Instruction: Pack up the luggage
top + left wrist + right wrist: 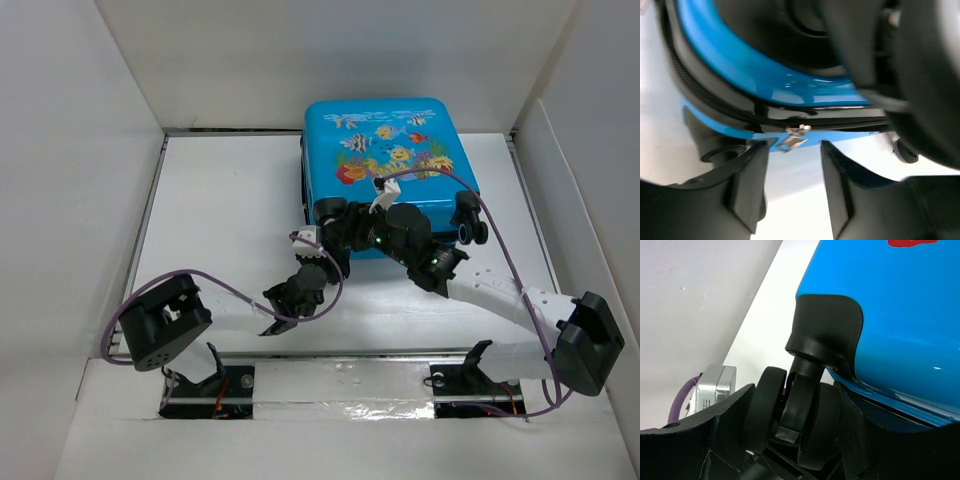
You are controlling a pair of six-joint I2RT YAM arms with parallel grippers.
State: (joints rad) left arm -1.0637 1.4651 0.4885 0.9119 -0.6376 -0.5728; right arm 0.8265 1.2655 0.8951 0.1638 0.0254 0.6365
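The luggage (400, 125) is a bright-blue hard-shell case with a fish print. It lies flat and closed at the back right of the table. My right gripper (338, 214) is at its front-left corner, shut on the black twin wheel (762, 410), with a finger on each side of it (795, 405). My left gripper (332, 245) sits just in front of that corner, low at the case's edge. In the left wrist view it is open (794, 150) with nothing between its fingers. The silver zipper pull (794, 138) hangs from the black zipper line just beyond its fingertips, below the blue shell (740, 60).
White walls (80, 150) close in the table on the left, back and right. The case's other front wheel (468, 218) is at its front-right corner. Purple cables (500, 250) loop over both arms. A bare white tabletop (220, 200) lies left of the case.
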